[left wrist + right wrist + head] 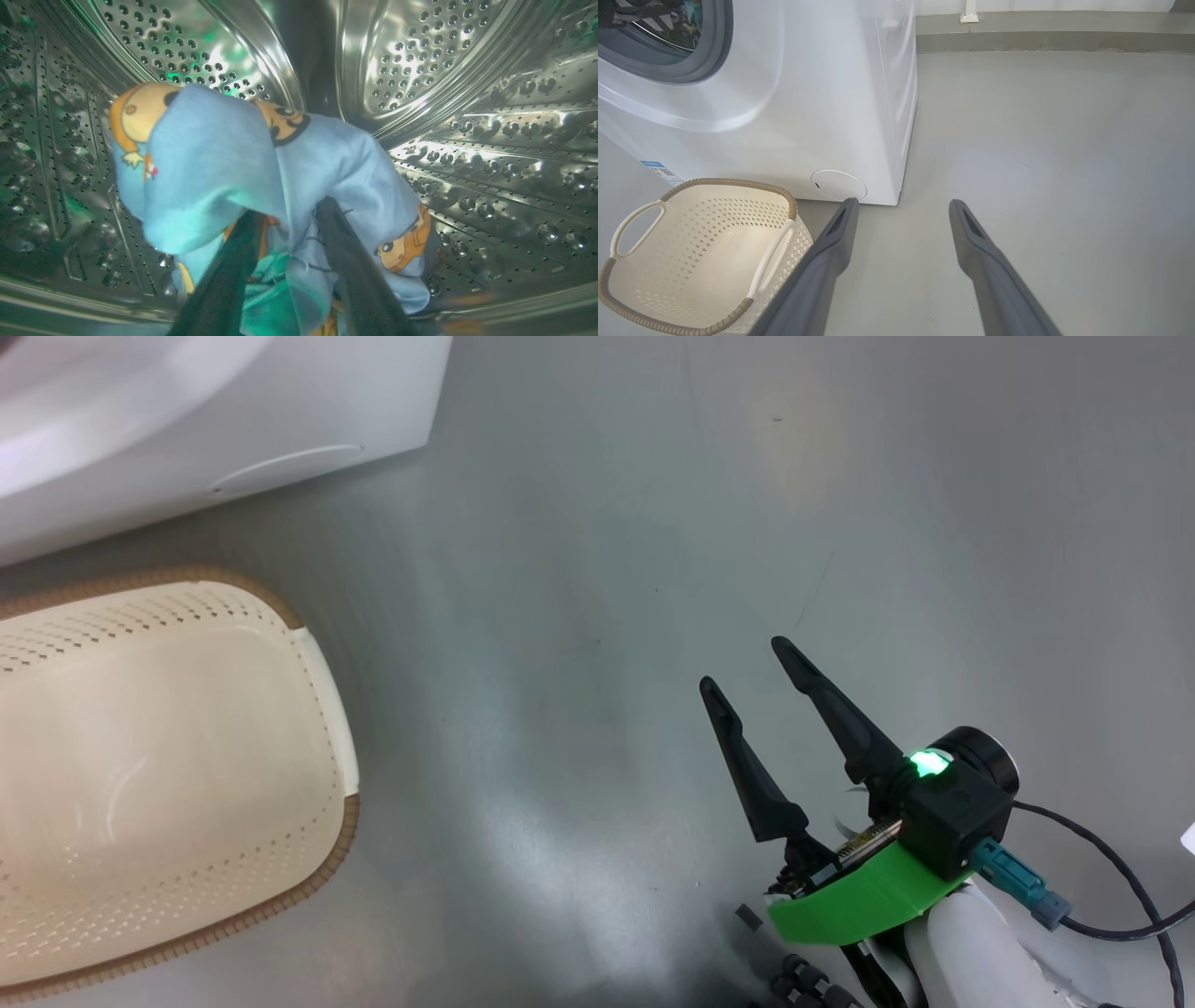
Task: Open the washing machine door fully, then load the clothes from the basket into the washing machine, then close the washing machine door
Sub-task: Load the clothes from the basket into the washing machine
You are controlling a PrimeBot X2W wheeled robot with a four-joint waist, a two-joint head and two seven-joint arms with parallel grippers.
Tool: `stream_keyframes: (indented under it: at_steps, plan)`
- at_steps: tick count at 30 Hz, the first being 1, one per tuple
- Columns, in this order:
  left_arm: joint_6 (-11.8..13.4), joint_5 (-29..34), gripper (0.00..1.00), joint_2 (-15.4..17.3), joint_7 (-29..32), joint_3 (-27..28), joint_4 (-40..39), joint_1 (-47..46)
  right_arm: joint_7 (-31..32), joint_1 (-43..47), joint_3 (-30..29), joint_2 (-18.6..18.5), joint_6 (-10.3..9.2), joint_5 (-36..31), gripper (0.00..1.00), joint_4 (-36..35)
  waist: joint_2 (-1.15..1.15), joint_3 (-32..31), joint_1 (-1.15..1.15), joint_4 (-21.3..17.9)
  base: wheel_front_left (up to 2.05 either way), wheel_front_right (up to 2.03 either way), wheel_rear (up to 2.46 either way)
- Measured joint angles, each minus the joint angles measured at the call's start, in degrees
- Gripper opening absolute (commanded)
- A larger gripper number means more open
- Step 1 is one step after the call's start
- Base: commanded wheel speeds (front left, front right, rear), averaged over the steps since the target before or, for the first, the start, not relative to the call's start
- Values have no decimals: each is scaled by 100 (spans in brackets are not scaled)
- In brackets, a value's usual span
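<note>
Left claw point(289, 210) first, by the left wrist view: deep inside the steel drum point(467, 140), fingers well parted, a light-blue garment point(210, 163) printed with orange-brown cartoon figures draped over and between the tips. No pinch on the cloth to be made out; by judgement hanging loose there, ready to slide off onto the drum wall. Reached this far in, most likely, to drop the cloth clear of the opening and out of the door's way.

Head view next: right claw point(744, 665) spread wide over the grey floor point(607, 569), holding nothing, parked well apart from the cream basket point(347, 835) at the left. Bare smooth bottom showing in the basket; white corner of the washing machine point(233, 420) above it.

Right wrist view last: same wide-spread fingers over the floor, basket just beside the machine's front, below the grey seal point(712, 60). Set close, presumably, for short carries. By judgement, loading nearly done, door closing left to do.
</note>
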Motion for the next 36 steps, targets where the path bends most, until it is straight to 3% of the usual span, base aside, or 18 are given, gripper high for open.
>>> stream_keyframes:
  at_steps: [15,36]
  plan:
    - [93,-40,100,-102,214,-87,313,-35,0,13,-16,2,0,0,100,1,0,-108,0,27,0,0,0]
    - [98,-376,100,-388,-275,-103,554,-9,0,-14,-89,1,0,0,100,41,0,-353,0,356,0,0,0]
